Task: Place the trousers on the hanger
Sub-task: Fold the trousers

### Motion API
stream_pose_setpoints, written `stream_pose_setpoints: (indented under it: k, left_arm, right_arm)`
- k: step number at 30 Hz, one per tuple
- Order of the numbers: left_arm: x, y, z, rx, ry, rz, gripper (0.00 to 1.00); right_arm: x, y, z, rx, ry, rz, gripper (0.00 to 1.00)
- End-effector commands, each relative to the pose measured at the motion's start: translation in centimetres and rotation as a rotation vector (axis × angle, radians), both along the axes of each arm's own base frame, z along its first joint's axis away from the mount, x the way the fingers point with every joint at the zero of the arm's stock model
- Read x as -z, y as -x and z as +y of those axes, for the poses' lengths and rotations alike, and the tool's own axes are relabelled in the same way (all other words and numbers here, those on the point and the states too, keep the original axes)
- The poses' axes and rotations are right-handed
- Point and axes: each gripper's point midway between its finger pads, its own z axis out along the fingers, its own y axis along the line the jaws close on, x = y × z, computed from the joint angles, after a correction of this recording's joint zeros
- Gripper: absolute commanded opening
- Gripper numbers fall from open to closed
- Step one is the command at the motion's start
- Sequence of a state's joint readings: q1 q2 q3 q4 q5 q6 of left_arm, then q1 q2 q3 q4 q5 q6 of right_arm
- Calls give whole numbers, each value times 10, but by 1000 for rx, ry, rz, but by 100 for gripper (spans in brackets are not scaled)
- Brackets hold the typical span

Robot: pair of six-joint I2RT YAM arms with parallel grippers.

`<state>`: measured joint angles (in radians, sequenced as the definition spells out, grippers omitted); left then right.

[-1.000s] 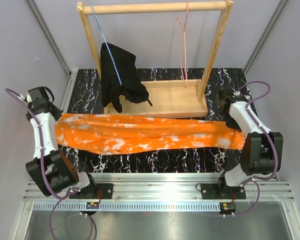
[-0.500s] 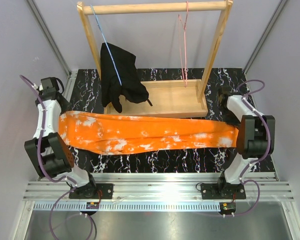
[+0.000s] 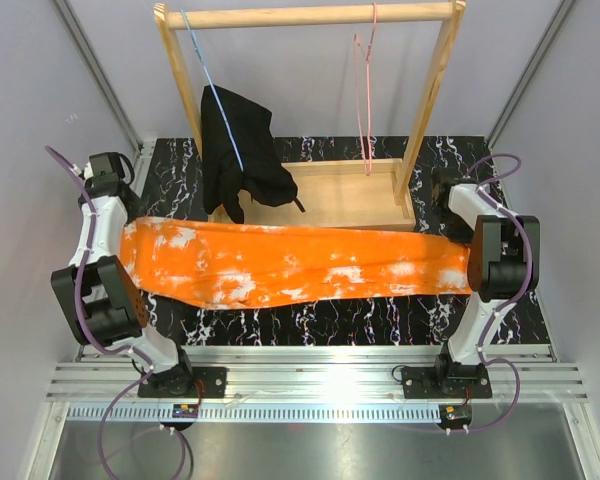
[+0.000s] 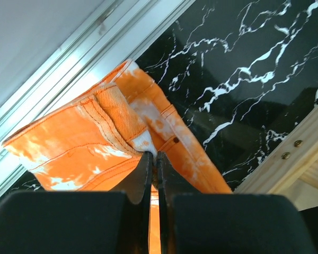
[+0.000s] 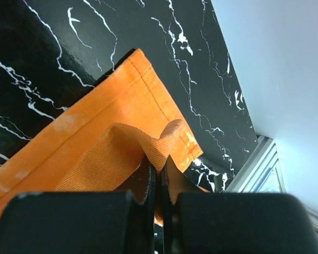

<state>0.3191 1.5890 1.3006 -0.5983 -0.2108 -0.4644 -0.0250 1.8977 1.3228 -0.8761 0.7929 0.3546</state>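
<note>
The trousers (image 3: 300, 265) stretch across the middle of the top view, nearly from left edge to right, over the black marbled table (image 3: 310, 315). Above them the wooden rack (image 3: 435, 100) carries the hanger (image 3: 368, 150) at upper right (apart from the cloth). The left gripper (image 4: 153, 159) pinches the waistband and the right gripper (image 5: 158, 161) pinches a leg hem.

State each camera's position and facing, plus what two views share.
Top external: above, behind the bases, looking down on trousers, wooden rack; left arm, right arm show.
Left wrist: on that arm, facing the waistband; left gripper pinches it.
Right wrist: on that arm, facing the hem; right gripper pinches it.
Shared: both wrist views show trousers over marble table.
</note>
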Motion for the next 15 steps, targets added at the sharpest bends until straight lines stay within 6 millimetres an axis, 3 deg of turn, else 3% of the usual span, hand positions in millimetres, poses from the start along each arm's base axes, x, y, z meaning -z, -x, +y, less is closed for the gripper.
stream_pose_setpoints:
  k: [1, 4, 5, 6, 7, 8, 9, 10, 11, 13, 14, 15]
  left_arm:
    - [-43, -31, 26, -48, -113, -172, 0]
    - [-45, -38, 20, -8, -104, -182, 44]
    - [-44, -40, 19, 0, -104, -197, 61]
    - [-50, -40, 16, 13, -107, -217, 81]
    - [-56, -43, 13, 26, -117, -247, 87]
    - [-55, -40, 11, 32, -121, -249, 92]
    - [-69, -37, 9, 37, -138, -284, 99]
    - [-78, -37, 7, 42, -152, -316, 99]
    - [-77, -32, 6, 42, -157, -322, 99]
    - [-103, -24, -3, 52, -187, -395, 99]
    - [-102, -18, -8, 59, -190, -400, 99]
    - [-121, -8, -13, 62, -222, -446, 99]
  right_arm:
    - [-25, -13, -31, 54, 140, -59, 4]
    - [-24, -15, -30, 57, 129, -68, 9]
    - [-25, -16, -30, 59, 128, -75, 20]
    - [-28, -15, -30, 56, 124, -83, 49]
    - [-30, -16, -29, 54, 116, -94, 76]
    - [-33, -16, -29, 53, 118, -102, 81]
    - [-40, -16, -29, 54, 119, -124, 85]
    - [-45, -14, -30, 56, 130, -133, 94]
    - [-58, -13, -31, 60, 138, -169, 96]
    - [-72, -9, -33, 69, 162, -204, 99]
    - [-79, -7, -33, 66, 162, -223, 100]
    - [-94, -2, -32, 65, 159, -270, 100]
